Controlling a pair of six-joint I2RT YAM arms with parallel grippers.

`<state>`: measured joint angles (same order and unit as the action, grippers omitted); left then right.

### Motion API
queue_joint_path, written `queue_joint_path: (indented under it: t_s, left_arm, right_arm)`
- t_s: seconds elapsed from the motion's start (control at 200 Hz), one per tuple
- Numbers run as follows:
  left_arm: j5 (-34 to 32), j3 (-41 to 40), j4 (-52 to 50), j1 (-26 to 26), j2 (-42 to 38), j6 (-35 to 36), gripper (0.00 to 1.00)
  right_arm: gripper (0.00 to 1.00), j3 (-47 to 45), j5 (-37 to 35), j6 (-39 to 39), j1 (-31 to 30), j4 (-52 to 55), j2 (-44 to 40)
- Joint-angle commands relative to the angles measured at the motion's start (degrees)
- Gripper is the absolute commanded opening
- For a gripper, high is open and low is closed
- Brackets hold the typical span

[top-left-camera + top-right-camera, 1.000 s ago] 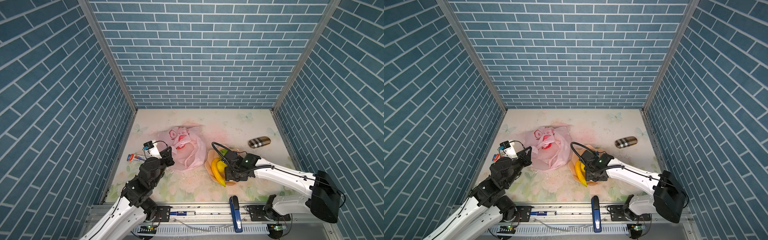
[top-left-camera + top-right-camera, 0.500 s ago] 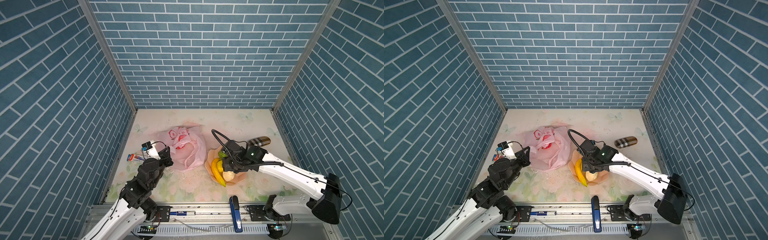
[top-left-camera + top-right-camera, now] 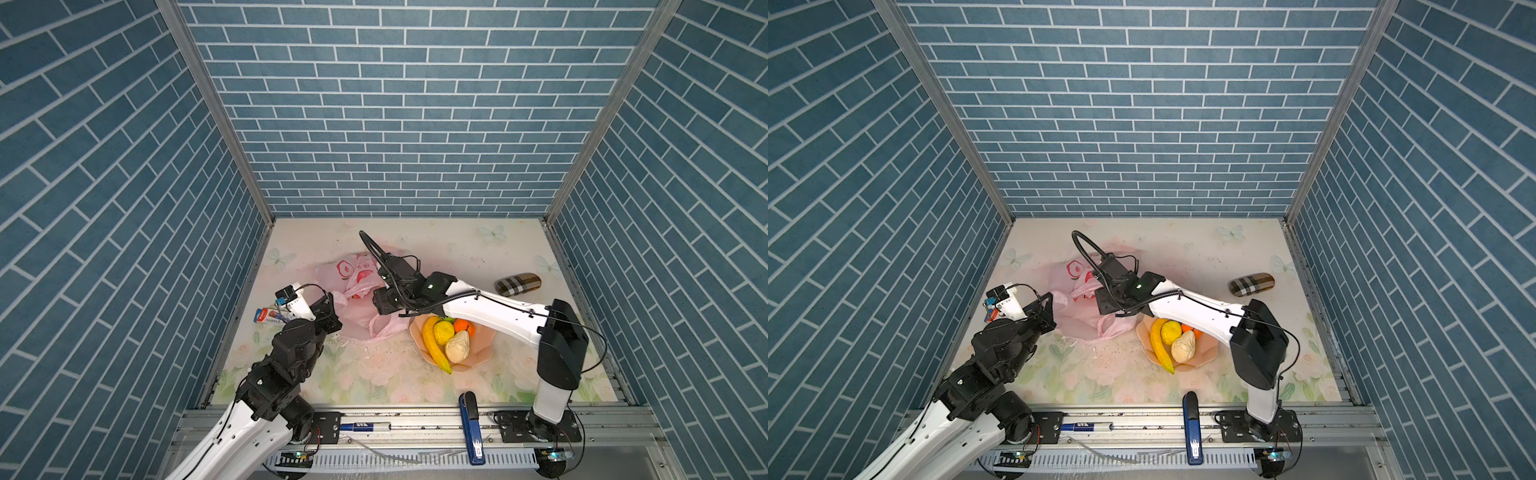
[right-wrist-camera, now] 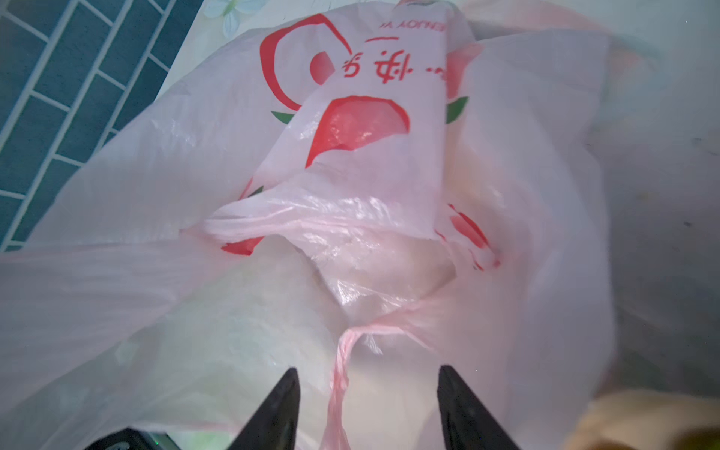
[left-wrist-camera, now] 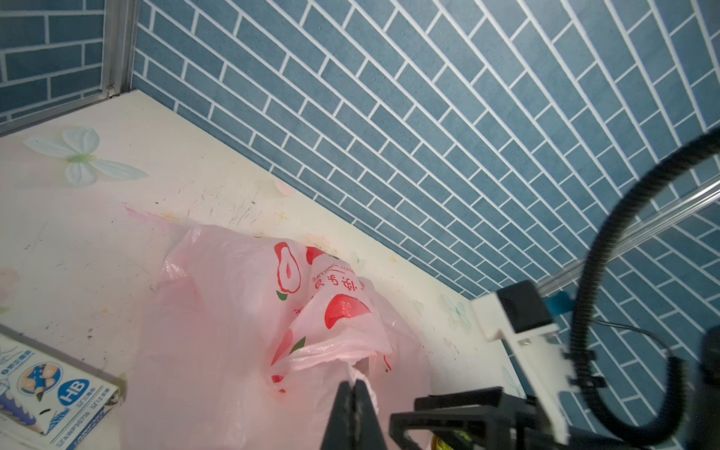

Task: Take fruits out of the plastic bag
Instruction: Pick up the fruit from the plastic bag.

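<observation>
Presently, my left claw [image 5: 353, 389] is clenched on the plastic bag [image 3: 359, 322], lower centre-left in a top view; my right claw [image 4: 367, 370] stands released over it. Judged light, limp, slippery: take the twisted handle.

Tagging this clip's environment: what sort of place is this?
Probably a staged robot test cell, not a home: printed blue-brick wall panels in aluminium framing, a floral tabletop, and a metal mounting rail along its front edge.

The plastic bag [image 3: 361, 309] lies on the worktop [image 3: 436, 245]. Just right of it sits the bowl [image 3: 480, 353], fruits [image 3: 457, 348] in it; just left, a pencil box [image 3: 268, 316]; farther right, a case [image 3: 517, 284].
</observation>
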<state>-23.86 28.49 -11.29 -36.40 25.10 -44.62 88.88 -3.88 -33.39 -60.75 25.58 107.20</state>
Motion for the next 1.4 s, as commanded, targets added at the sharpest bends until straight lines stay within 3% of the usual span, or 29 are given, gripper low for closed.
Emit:
queue_joint_path:
  t_s: [0.0, 0.17, 0.42, 0.87, 1.395]
  left_arm:
    - [-3.4, 0.6, -1.9, -0.3, -0.9, -1.1, 0.00]
    - [-3.5, 0.3, -0.5, -0.3, -0.5, -2.8, 0.00]
    - [-2.1, 0.4, 1.6, -0.2, 1.4, -3.2, 0.00]
    - [-0.5, 0.2, -1.1, -0.3, -0.7, -3.1, 0.00]
    - [0.9, -1.8, -4.1, -0.3, -3.1, -4.5, 0.00]
  right_arm:
    - [0.57, 4.5, 2.4, 1.7, 0.0, -6.6, 3.4]
    - [0.59, 7.8, 0.7, 0.6, -0.1, -6.7, 8.4]
    - [0.69, 12.8, -2.8, -2.3, 0.3, -6.4, 15.5]
    - [0.72, 15.8, -3.1, -6.2, 1.9, -8.9, 21.3]
    - [0.94, 17.2, -1.5, -11.6, 3.3, -17.2, 25.9]
